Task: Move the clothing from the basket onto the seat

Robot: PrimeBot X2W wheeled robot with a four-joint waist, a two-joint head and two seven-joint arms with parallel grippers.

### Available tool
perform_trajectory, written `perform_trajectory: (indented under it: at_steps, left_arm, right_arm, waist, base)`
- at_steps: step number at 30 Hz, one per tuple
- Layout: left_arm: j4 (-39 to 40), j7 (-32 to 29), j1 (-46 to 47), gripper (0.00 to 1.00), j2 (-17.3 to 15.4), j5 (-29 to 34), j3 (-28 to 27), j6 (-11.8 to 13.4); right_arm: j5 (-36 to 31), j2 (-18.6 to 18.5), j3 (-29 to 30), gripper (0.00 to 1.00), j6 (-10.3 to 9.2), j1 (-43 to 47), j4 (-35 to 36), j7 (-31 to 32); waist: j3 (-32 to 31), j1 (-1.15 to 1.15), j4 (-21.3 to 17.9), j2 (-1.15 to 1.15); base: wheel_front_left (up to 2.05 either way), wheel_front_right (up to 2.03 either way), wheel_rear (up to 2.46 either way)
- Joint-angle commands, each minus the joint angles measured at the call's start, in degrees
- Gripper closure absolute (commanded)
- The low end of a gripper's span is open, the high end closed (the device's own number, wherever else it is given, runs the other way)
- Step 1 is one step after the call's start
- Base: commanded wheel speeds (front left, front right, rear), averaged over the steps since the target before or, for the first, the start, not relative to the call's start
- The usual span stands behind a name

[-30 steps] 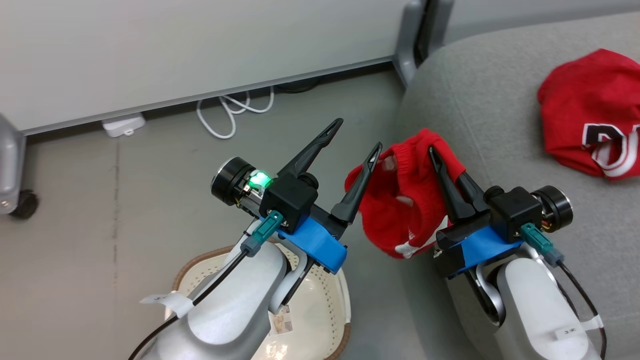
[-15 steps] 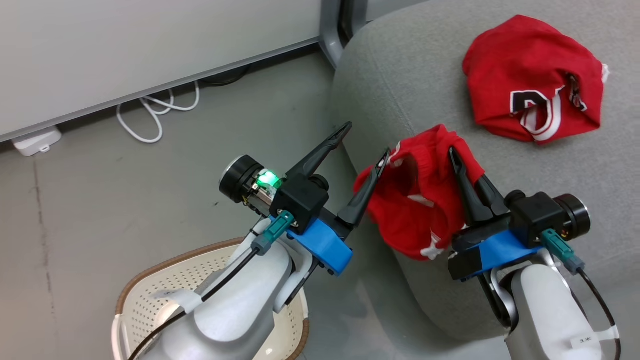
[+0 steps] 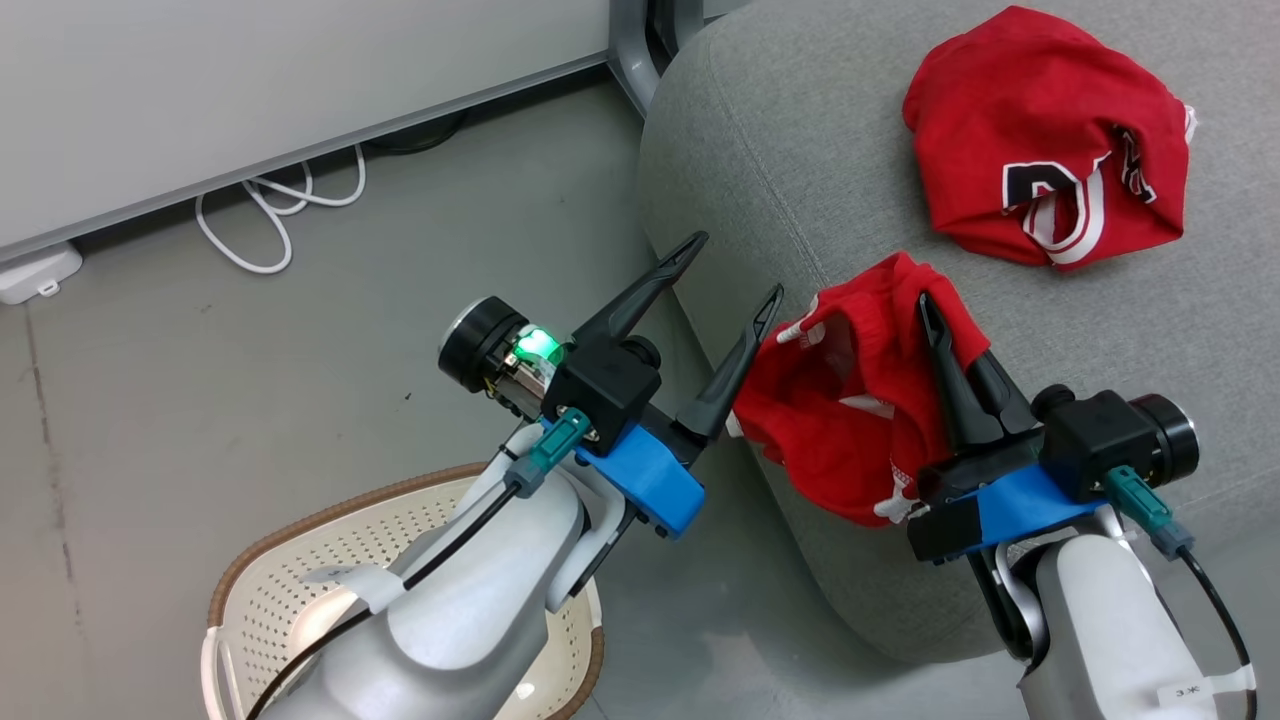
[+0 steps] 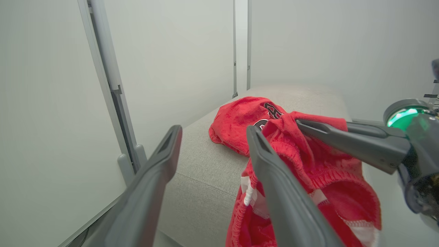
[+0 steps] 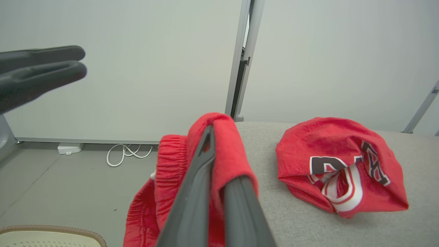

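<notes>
While the basket, left of the seat, is mostly hidden by the left forearm, its contents cannot be judged. Beside the seat the left claw is held wide, empty. A garment is pinched in the right claw over the seat's edge. Release is best made further inward, near the second garment lying there.

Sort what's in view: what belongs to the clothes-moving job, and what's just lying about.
Job: red shorts in shut right claw; red jersey on the seat; basket; open left claw.
Lying about: white cable; white plug box; grey panel foot.
</notes>
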State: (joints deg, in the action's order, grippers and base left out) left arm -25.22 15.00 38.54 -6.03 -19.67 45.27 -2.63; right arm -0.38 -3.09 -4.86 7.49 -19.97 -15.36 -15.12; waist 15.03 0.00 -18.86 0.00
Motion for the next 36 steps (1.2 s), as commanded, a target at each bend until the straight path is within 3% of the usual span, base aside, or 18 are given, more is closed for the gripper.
perform_trajectory:
  at_steps: [1, 8, 14, 20, 26, 31, 36]
  left_arm:
    - [-0.1, 0.3, 0.7, 0.0, -0.4, -0.2, -0.3, 0.2]
    - [0.6, -0.1, 1.8, 0.0, -1.7, -0.1, -1.0, 1.0]
    - [2.5, -1.2, 3.9, 0.0, -2.9, 0.9, -1.3, 2.0]
    - [5.1, -3.4, 7.5, 0.0, -4.8, 2.6, -1.2, 2.6]
    - [6.8, -4.2, 10.2, 0.0, -5.7, 3.9, -1.0, 3.2]
    - [7.6, -4.8, 11.5, 0.0, -6.1, 4.7, -0.7, 3.5]
    - [7.9, -4.9, 11.5, 0.0, -6.9, 4.8, -0.5, 3.6]
  right_arm:
    - [0.4, 0.2, 0.0, 1.0, 0.01, -0.3, 0.5, 0.0]
    - [1.1, 0.2, 0.7, 1.0, 0.01, -5.1, 2.8, 0.0]
    - [2.9, -1.9, 3.2, 1.0, 0.01, -15.2, 5.1, 0.0]
    - [4.3, -7.5, 11.0, 1.0, 0.01, -30.7, 7.3, 0.0]
    - [4.5, -14.8, 20.1, 1.0, 0.01, -40.7, 7.8, 0.0]
    - [5.0, -22.3, 26.6, 1.0, 0.01, -44.6, 5.4, 0.0]
    - [5.5, -25.3, 31.4, 1.0, 0.01, -42.9, 2.7, 0.0]
  waist:
    - [0.3, 0.0, 0.3, 0.0]
    - [3.0, 0.0, 1.0, 0.0]
    - [9.2, 0.0, 1.6, 0.0]
    - [18.6, 0.0, 2.3, 0.0]
    - [24.6, 0.0, 2.6, 0.0]
    - [27.8, 0.0, 2.6, 0.0]
    - [28.9, 0.0, 2.2, 0.0]
  base:
    - [0.0, 0.0, 0.0]
    - [0.0, 0.0, 0.0]
    - [0.0, 0.0, 0.0]
    - [0.0, 0.0, 0.0]
    - [0.0, 0.0, 0.0]
    - [0.0, 0.0, 0.0]
    - [0.0, 0.0, 0.0]
